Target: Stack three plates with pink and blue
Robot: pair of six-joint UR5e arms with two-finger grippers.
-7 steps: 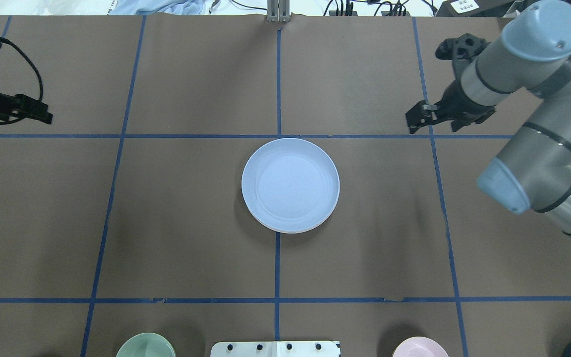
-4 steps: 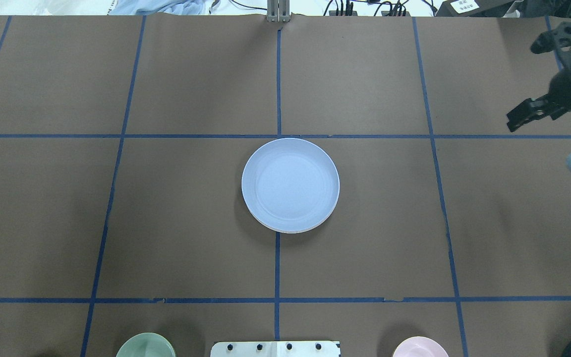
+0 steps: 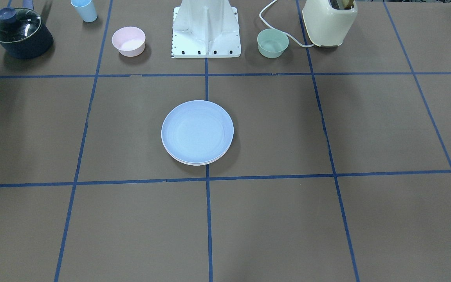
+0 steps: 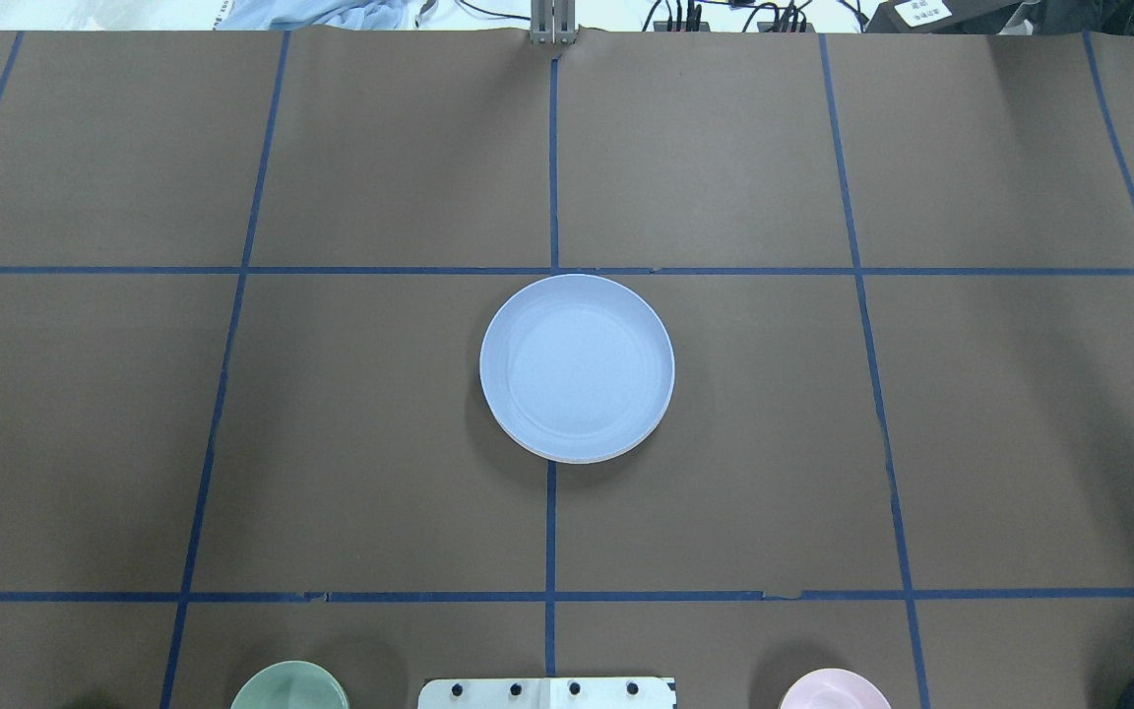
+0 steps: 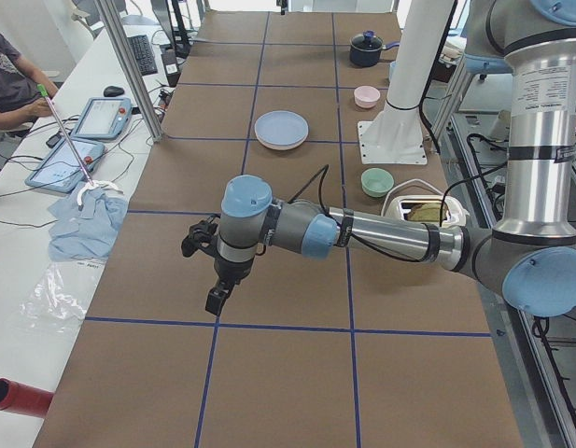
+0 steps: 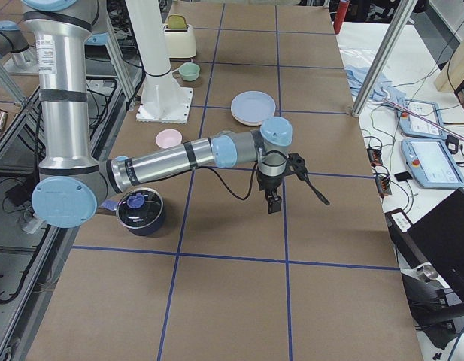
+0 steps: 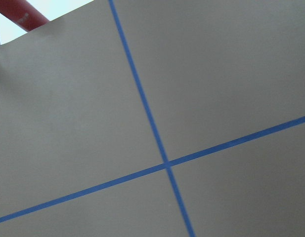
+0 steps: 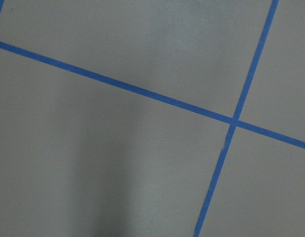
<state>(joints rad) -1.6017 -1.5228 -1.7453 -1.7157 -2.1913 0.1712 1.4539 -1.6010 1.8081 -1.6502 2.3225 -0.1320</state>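
Note:
The blue plate (image 4: 576,366) lies on top of a stack at the table's middle, also in the front-facing view (image 3: 197,131). A thin pale rim (image 3: 194,162) of a plate beneath it peeks out at the stack's edge. The pink plate and the cream-white plate are otherwise hidden under it. My left gripper (image 5: 216,299) shows only in the exterior left view, far from the stack, pointing down over bare table. My right gripper (image 6: 273,203) shows only in the exterior right view, also away from the stack. I cannot tell whether either is open or shut.
Along the robot's side stand a small pink bowl (image 3: 128,41), a green bowl (image 3: 273,43), a light-blue cup (image 3: 84,9), a lidded dark pot (image 3: 20,32), a cream toaster (image 3: 329,21) and the white robot base (image 3: 206,29).
The right arm has swung out of the overhead view to the right. The left gripper left that view at its left edge. The plate stack has not moved.

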